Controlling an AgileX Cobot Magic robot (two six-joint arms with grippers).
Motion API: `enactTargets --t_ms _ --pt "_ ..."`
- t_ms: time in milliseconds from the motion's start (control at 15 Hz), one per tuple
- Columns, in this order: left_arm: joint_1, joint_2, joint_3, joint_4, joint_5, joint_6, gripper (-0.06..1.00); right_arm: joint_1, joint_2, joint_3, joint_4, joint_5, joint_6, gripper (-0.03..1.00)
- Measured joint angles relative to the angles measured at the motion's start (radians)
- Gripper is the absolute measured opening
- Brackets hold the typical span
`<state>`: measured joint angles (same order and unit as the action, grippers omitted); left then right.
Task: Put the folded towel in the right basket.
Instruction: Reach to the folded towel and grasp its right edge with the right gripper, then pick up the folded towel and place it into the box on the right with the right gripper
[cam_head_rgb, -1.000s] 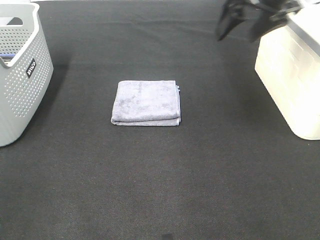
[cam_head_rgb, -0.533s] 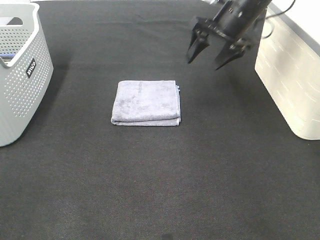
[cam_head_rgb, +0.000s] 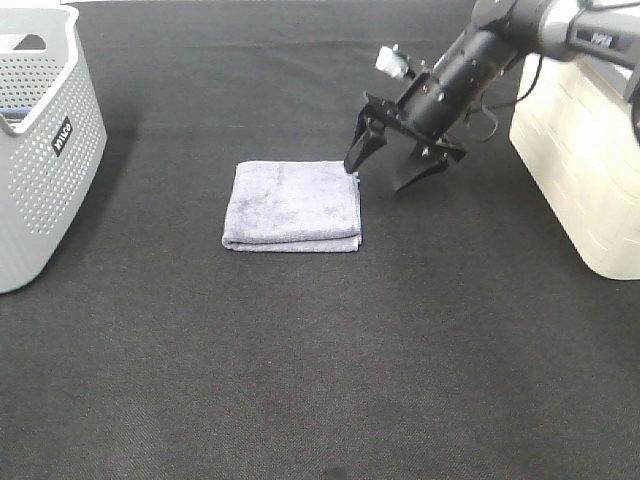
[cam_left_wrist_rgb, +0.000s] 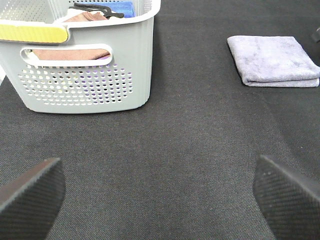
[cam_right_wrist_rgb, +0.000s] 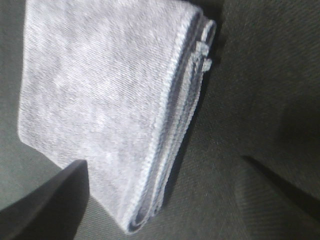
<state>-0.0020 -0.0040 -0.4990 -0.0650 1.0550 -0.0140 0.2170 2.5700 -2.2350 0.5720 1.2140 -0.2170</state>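
A folded grey-lavender towel (cam_head_rgb: 292, 204) lies flat on the black table, and also shows in the left wrist view (cam_left_wrist_rgb: 273, 60) and close up in the right wrist view (cam_right_wrist_rgb: 105, 100). My right gripper (cam_head_rgb: 385, 172) is open, low over the towel's far right corner, one fingertip (cam_head_rgb: 355, 158) at the towel's edge, the other fingertip (cam_head_rgb: 412, 180) over bare table. The right basket (cam_head_rgb: 590, 150) is a white bin at the right edge. My left gripper (cam_left_wrist_rgb: 160, 192) is open and empty over bare table near the grey basket.
A grey perforated basket (cam_head_rgb: 40, 140) stands at the left edge and holds cloths, shown in the left wrist view (cam_left_wrist_rgb: 82, 55). The table (cam_head_rgb: 320, 360) is covered in black cloth.
My right arm has come down and left from near the white basket to the towel's far right corner, jaws still open. The towel has not moved.
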Motion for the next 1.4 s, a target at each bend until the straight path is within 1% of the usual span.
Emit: enactTargets --t_ms 267,467,600,667,733,800,867,933,1000,1200,1267,1400 --pt "0.000 0.000 0.000 0.000 0.000 0.000 0.97 0.000 0.055 -0.002 0.025 -0.048 -0.006 0.75" --pt "0.000 0.000 0.000 0.000 0.000 0.000 0.97 0.001 0.074 -0.009 0.093 -0.050 -0.036 0.75" --pt "0.000 0.000 0.000 0.000 0.000 0.000 0.97 0.023 0.082 -0.011 0.114 -0.053 -0.055 0.74" --pt "0.000 0.000 0.000 0.000 0.000 0.000 0.97 0.038 0.085 -0.011 0.117 -0.058 -0.058 0.70" --pt "0.000 0.000 0.000 0.000 0.000 0.000 0.97 0.050 0.089 -0.011 0.116 -0.061 -0.058 0.62" --pt "0.000 0.000 0.000 0.000 0.000 0.000 0.97 0.056 0.092 -0.011 0.109 -0.071 -0.056 0.51" --pt "0.000 0.000 0.000 0.000 0.000 0.000 0.97 0.057 0.093 -0.011 0.100 -0.071 -0.053 0.34" --pt "0.000 0.000 0.000 0.000 0.000 0.000 0.97 0.057 0.093 -0.009 0.094 -0.072 -0.051 0.10" --pt "0.000 0.000 0.000 0.000 0.000 0.000 0.97 0.057 0.093 -0.014 0.091 -0.067 -0.051 0.07" --pt "0.000 0.000 0.000 0.000 0.000 0.000 0.97 0.057 0.072 -0.076 0.063 -0.019 -0.051 0.07" --pt "0.000 0.000 0.000 0.000 0.000 0.000 0.97 0.057 0.072 -0.076 0.063 -0.019 -0.051 0.07" --pt "0.000 0.000 0.000 0.000 0.000 0.000 0.97 0.057 0.035 -0.146 0.022 -0.003 -0.051 0.07"
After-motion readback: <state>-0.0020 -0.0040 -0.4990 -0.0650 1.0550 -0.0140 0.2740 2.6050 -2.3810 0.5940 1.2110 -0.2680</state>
